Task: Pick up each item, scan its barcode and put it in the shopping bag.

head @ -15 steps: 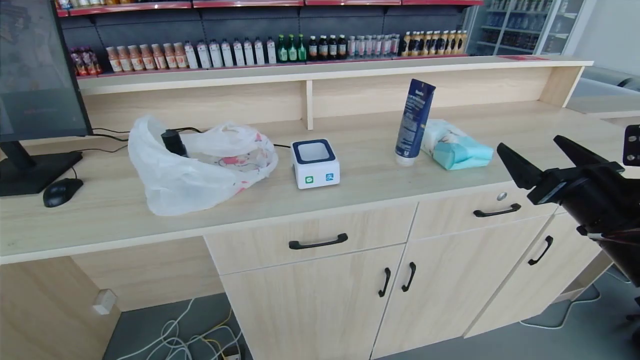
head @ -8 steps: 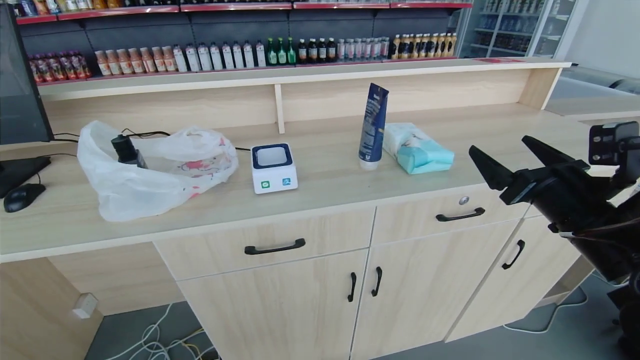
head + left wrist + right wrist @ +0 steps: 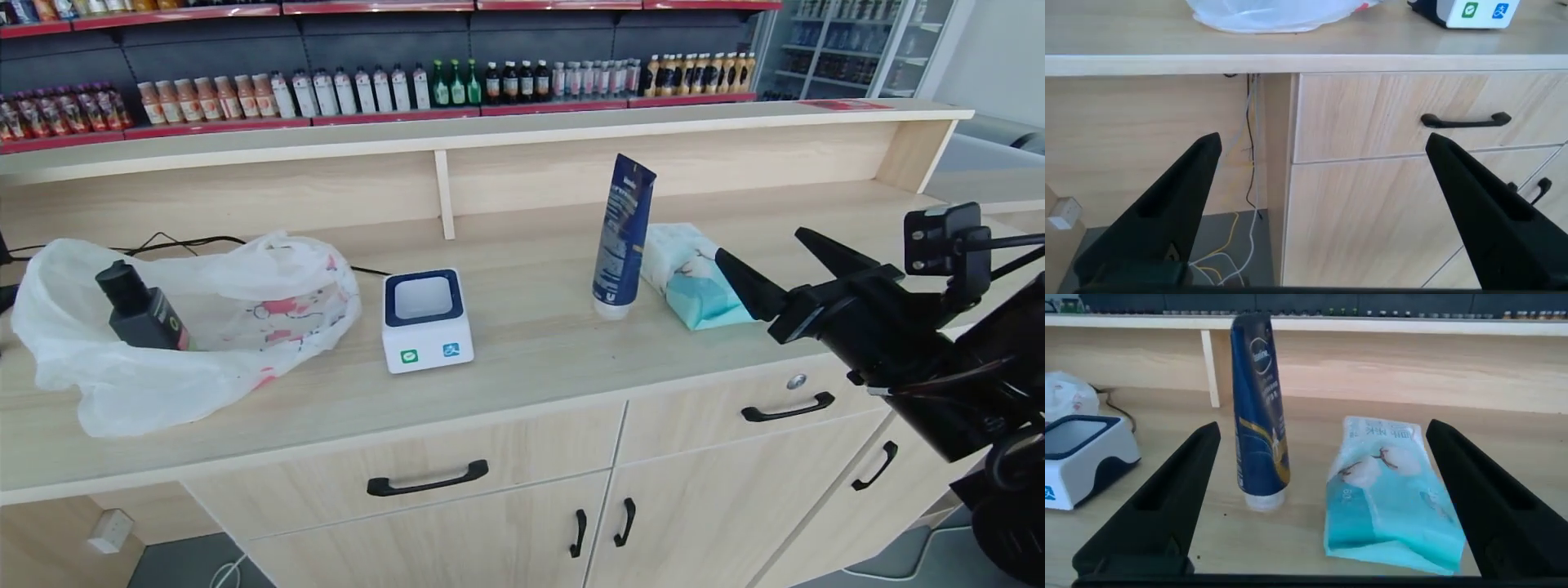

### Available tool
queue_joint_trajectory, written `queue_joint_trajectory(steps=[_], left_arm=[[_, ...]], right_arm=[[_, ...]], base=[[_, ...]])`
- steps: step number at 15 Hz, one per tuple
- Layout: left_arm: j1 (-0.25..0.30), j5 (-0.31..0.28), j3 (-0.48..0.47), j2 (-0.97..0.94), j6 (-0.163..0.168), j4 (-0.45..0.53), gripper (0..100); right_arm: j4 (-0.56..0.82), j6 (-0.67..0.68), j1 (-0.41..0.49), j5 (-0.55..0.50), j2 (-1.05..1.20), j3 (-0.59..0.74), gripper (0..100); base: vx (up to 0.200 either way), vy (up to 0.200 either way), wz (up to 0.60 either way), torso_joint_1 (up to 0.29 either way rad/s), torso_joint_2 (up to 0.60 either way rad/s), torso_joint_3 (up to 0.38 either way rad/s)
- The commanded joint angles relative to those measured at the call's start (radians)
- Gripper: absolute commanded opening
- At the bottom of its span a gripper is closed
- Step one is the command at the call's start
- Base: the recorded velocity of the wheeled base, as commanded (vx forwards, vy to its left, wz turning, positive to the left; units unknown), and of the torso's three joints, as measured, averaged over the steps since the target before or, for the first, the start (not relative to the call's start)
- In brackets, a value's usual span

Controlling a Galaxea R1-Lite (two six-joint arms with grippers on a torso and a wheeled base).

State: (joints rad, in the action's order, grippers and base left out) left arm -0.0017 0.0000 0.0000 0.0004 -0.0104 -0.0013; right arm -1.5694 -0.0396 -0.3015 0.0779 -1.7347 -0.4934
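**Tube and soft pack not yet scanned; both end effectors open and empty**

The left end effector (image 3: pixel 1319 143) hangs below the counter (image 3: pixel 522 367) edge, jaws spread wide with nothing between them, facing the drawer fronts (image 3: pixel 1372 114). Up on the counter, the scanner (image 3: pixel 426 320) sits mid-way, with the shopping bag (image 3: pixel 245 327) slumped at its 9 o'clock and a dark bottle (image 3: pixel 140 309) standing inside. At the scanner's 2 o'clock a blue tube (image 3: pixel 622 237) stands on its cap. Tall on a narrow base, it should tip easily, and its smooth skin looks slippery and squeezable, so a firm hold across the lower body seems best. Just beside it, at its 3 o'clock, lies a pack of wipes (image 3: pixel 690 278). It is likely light and soft, best taken across its narrow width. The right end effector (image 3: pixel 759 243) sits at the pack's 5 o'clock, also open and empty. There is bare counter between scanner and tube, and the raised back panel (image 3: pixel 735 159) closes off 12 o'clock.
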Motion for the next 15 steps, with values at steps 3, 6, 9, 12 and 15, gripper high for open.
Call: queue_joint_trajectory(steps=[3,6,9,12,15], left_arm=[[0.0,0.0,0.0,0.0,0.0,0.0,100],[0.0,0.0,0.0,0.0,0.0,0.0,100],[0.0,0.0,0.0,0.0,0.0,-0.002,100],[0.0,0.0,0.0,0.0,0.0,-0.002,100],[0.0,-0.002,0.0,0.0,0.0,-0.002,100]], right_arm=[[-0.001,0.0,-0.079,0.0,-0.08,-0.062,100],[-0.001,0.001,-0.128,0.0,-0.178,-0.163,100],[-0.001,-0.002,-0.154,0.0,-0.235,-0.197,100],[-0.001,-0.002,-0.15,-0.004,-0.267,-0.214,100],[-0.001,-0.002,-0.151,-0.004,-0.301,-0.248,100]], base=[[0.0,0.0,0.0,0.0,0.0,0.0],[0.0,0.0,0.0,0.0,0.0,0.0],[0.0,0.0,0.0,0.0,0.0,0.0],[0.0,0.0,0.0,0.0,0.0,0.0],[0.0,0.0,0.0,0.0,0.0,0.0]])
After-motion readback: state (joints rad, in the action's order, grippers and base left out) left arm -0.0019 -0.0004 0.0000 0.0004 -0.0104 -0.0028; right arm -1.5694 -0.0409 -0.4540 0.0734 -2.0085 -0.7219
